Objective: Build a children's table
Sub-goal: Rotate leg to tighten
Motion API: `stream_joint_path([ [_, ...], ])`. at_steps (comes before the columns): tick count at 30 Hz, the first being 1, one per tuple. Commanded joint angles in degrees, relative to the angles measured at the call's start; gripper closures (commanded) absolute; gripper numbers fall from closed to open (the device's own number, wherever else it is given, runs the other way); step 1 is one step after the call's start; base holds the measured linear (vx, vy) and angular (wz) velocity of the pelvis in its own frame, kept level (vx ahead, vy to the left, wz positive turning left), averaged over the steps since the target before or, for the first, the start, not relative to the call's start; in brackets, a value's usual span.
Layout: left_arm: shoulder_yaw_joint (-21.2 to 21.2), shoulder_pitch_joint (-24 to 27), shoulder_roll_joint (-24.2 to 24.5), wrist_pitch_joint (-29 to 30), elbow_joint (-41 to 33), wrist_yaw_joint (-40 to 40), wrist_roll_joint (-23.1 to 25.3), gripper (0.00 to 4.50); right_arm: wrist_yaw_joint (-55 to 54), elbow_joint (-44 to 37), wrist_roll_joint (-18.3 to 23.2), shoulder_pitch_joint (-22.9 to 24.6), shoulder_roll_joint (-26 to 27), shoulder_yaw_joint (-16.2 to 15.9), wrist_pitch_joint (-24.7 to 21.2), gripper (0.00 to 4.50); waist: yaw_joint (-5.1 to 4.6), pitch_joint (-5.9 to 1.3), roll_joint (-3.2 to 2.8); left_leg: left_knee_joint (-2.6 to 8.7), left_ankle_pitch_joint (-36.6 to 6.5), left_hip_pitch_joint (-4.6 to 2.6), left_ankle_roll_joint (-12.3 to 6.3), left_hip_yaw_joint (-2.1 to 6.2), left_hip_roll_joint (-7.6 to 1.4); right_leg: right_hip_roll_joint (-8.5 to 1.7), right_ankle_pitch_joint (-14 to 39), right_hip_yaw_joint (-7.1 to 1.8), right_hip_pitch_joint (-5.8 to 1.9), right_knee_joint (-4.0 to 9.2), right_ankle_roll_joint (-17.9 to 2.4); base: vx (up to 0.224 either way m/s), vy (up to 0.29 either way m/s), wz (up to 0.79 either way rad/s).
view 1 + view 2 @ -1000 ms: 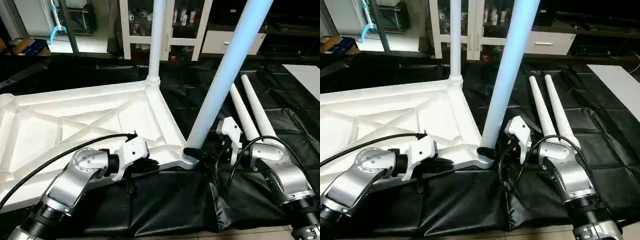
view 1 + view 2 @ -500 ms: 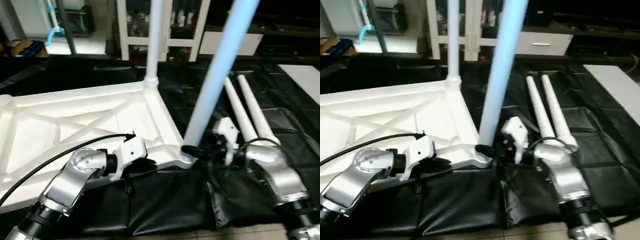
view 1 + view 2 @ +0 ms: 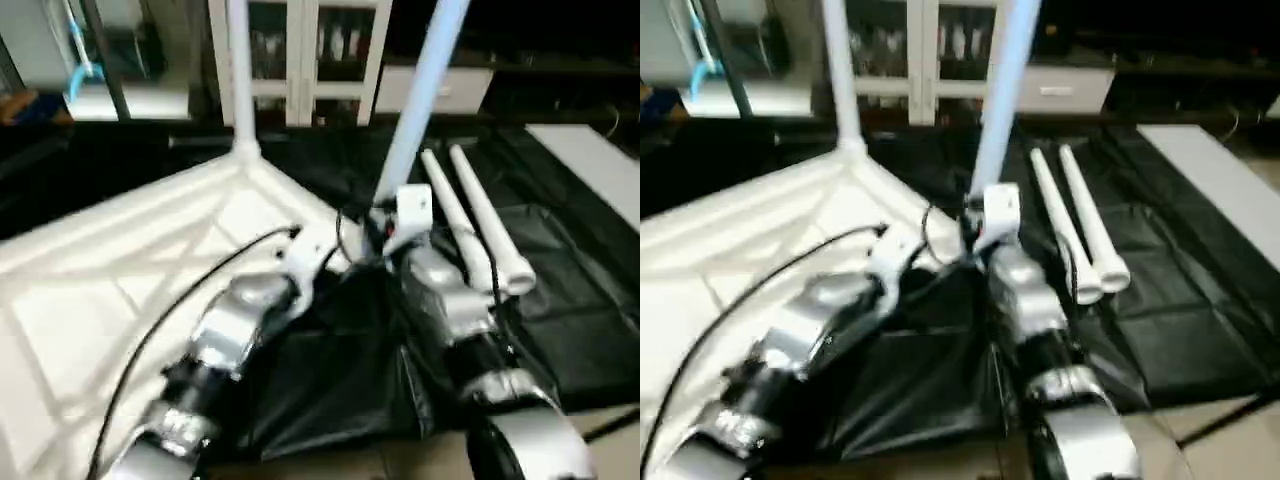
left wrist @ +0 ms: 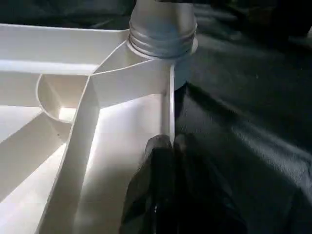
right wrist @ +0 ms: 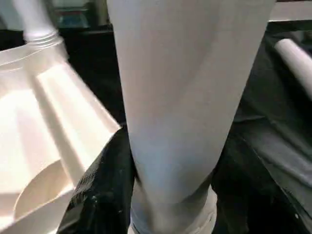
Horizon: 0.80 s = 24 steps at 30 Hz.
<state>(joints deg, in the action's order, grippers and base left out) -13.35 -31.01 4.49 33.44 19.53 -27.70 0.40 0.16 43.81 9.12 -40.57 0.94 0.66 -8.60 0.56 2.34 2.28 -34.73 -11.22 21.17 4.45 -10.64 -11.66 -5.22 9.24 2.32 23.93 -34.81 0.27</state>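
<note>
Leg fitting is the step in hand. Left gripper (image 4: 168,146), fingers pressed together, pinches the table top (image 3: 90,290) rim, bracing it. Right gripper (image 5: 170,195) clamps the near upright leg (image 3: 425,90) above its corner socket. Two spare legs (image 3: 480,230) lie alongside. Next move, as judged: seat this leg, then release.

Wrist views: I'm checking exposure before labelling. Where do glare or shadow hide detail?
Left wrist view: the table top's ribs glare white, and the left gripper's black fingers merge with the black sheet. Right wrist view: the leg is evenly lit, and the right gripper's fingers beside it sit deep in shadow.
</note>
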Motion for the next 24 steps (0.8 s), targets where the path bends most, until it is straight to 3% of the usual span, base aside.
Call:
stream_joint_path([
  [1,1.13,-2.63,0.03,-2.75,-0.78,0.92,0.76,4.5,0.7,2.99,0.46,-0.04,1.65,0.51,0.46,2.64,0.35,-3.81,-0.34,4.4,-12.94,-0.22,0.1,0.24,-0.43,-1.65,10.53,-1.28,-2.49,3.84,-9.47,0.0,0.0,0.0],
  [4,0.98,-2.17,0.8,-3.13,-0.96,0.41,0.99,4.5,2.68,2.44,2.47,-0.31,2.41,2.3,1.75,2.64,0.58,-4.09,-0.56,4.15,-8.53,-0.19,-1.22,0.1,-0.58,-1.59,4.07,-1.29,-2.82,3.04,-11.05,0.038,-0.01,0.0],
  [5,0.42,-1.13,2.15,-4.27,-1.74,-0.93,1.13,4.5,6.28,0.76,2.38,0.16,1.69,1.5,2.97,2.64,0.72,-4.1,-0.47,4.04,-6.33,-0.15,-1.94,0.03,-0.59,-1.46,0.55,-1.27,-3.02,2.66,-12.02,0.055,-0.01,-0.01],
  [6,0.31,-1.03,2.3,-4.42,-1.8,-1.09,1.18,4.5,6.55,0.64,2.14,0.2,1.55,1.24,3.2,2.29,0.89,-4.12,-0.51,3.99,-5.06,-0.09,-2.59,0.04,-0.6,-1.49,-1.29,-1.25,-3.24,2.39,-12.76,0.0,0.0,0.0],
  [10,-0.68,1.8,5.26,-6.12,-4.39,-4.63,0.43,4.5,15.7,-8.22,1.94,4.41,-1.38,-3.22,3.78,1.88,1.19,-4.12,-0.37,3.85,-3.23,-0.05,-4.46,-0.07,-0.77,-1.61,-4.46,-1.37,-3.63,2.15,-13.96,0.0,0.0,0.0],
  [13,-1.16,3.57,7.13,-7.01,-6.26,-7.11,-0.25,4.5,20.98,-14.57,3.11,7.4,-3.49,-5.05,1.32,1.58,1.43,-3.76,-0.61,4.12,-6.47,-0.57,-4.24,-0.27,-1.04,-1.65,0.57,-1.5,-3.23,2.7,-14.09,0.0,0.0,0.0],
  [16,-1.83,5.76,9.58,-8.71,-8.54,-10.44,-0.88,4.5,26.65,-20.95,2.89,10.83,-7.25,-7.9,-0.8,1.33,1.77,-3.59,-0.64,4.28,-7.43,-0.59,-3.35,-0.23,-1.22,-1.51,2.83,-1.54,-3.12,2.81,-12.92,0.0,0.0,0.0],
  [18,-2.32,8.0,12.14,-10.58,-10.88,-13.83,-1.7,4.5,30.39,-25.47,2.26,13.95,-10.85,-9.31,-2.07,1.06,1.69,-3.2,-0.61,4.57,-10.6,-0.77,-2.05,-0.28,-1.16,-1.46,7.86,-1.6,-2.87,3.44,-12.3,0.0,0.0,0.0],
  [21,-3.26,11.9,16.26,-13.52,-15.8,-21.12,-4.41,4.5,33.96,-28.47,1.5,17.16,-15.47,-9.17,-2.53,0.82,1.52,-2.78,-0.63,5.03,-16.27,-0.9,-0.16,-0.1,-1.32,-1.67,16.33,-1.8,-2.33,4.23,-9.79,0.0,0.0,0.0],
  [24,-4.06,13.36,17.91,-13.99,-18.39,-24.26,-5.6,4.5,36.98,-28.75,1.58,17.92,-17.81,-9.48,-2.23,0.63,1.55,-2.89,-0.82,5.01,-16.18,-1.03,0.24,-0.08,-1.3,-1.57,15.91,-1.83,-2.06,4.19,-9.79,0.0,0.0,0.0],
])
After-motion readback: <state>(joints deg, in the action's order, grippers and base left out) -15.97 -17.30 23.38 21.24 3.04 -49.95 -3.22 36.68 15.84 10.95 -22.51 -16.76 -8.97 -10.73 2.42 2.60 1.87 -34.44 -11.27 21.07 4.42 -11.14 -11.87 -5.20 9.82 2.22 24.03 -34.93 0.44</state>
